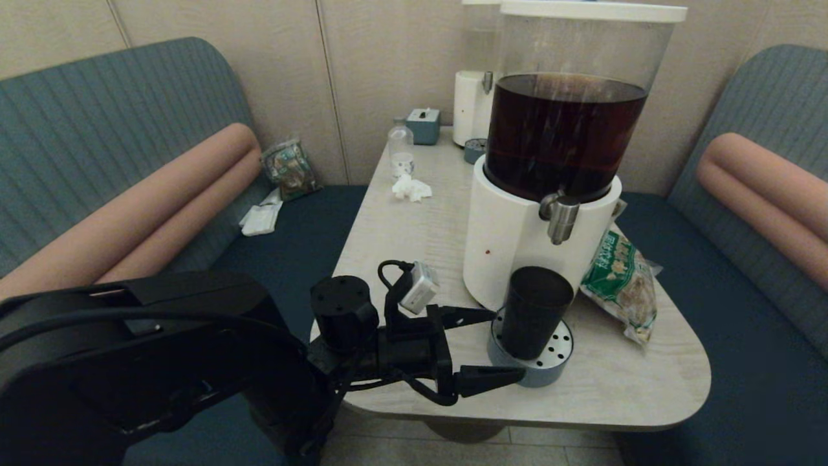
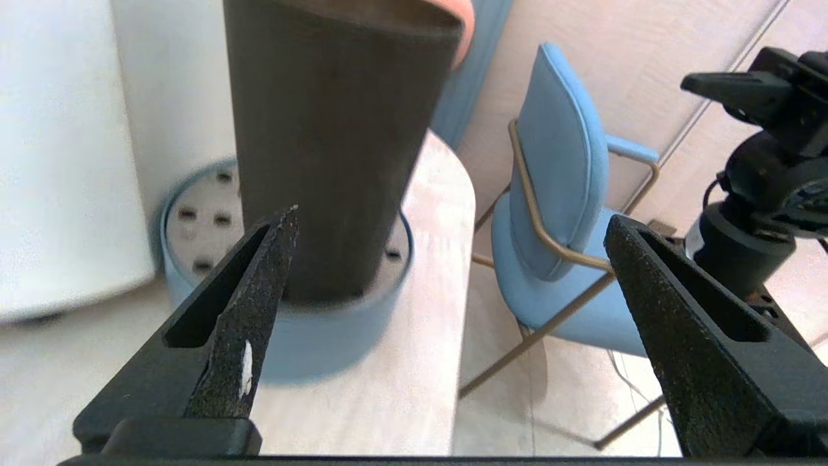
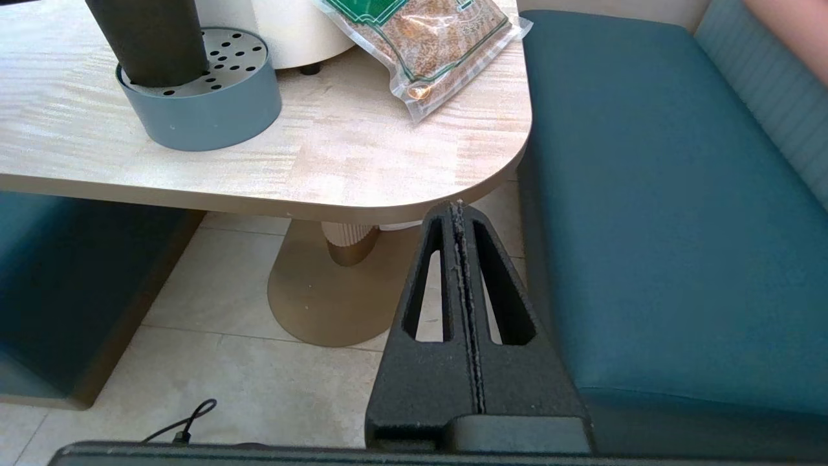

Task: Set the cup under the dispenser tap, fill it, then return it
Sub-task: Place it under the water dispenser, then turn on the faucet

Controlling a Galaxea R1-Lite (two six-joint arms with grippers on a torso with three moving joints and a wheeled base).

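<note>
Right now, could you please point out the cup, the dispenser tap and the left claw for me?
cup (image 1: 534,310), head view, middle of its black side wall.
dispenser tap (image 1: 560,219), head view, silver downward spout.
left claw (image 1: 497,344), head view, open gap midway between fingertips.

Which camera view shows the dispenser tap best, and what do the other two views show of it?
The head view shows the dispenser tap best: the whole silver spigot is visible, with the cup on the drip tray below it. Neither wrist view shows the tap; the left sees the cup up to its rim, the right only its lower body, and the open left gripper waits beside it.

Black cup (image 1: 535,312) upright, directly below silver dispenser tap (image 1: 560,217).
</note>
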